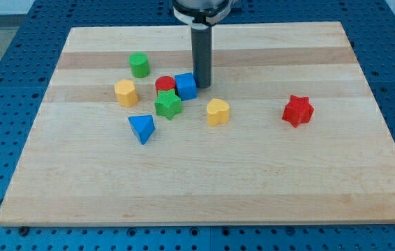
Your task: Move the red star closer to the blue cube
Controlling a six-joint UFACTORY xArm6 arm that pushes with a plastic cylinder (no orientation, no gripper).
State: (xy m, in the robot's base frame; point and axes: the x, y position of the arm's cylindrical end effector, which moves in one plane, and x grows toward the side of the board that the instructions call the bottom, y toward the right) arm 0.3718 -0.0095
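The red star (297,110) lies alone on the wooden board at the view's right. The blue cube (185,86) sits near the board's upper middle, far to the star's left. My tip (202,85) stands just right of the blue cube, touching or nearly touching its right side. The red star is well to the right of my tip.
A red cylinder (165,85) sits against the blue cube's left, a green star (168,104) just below them. A yellow heart (218,111), a blue triangle (142,128), a yellow hexagon (125,92) and a green cylinder (139,65) lie around. The wooden board (323,188) rests on a blue table.
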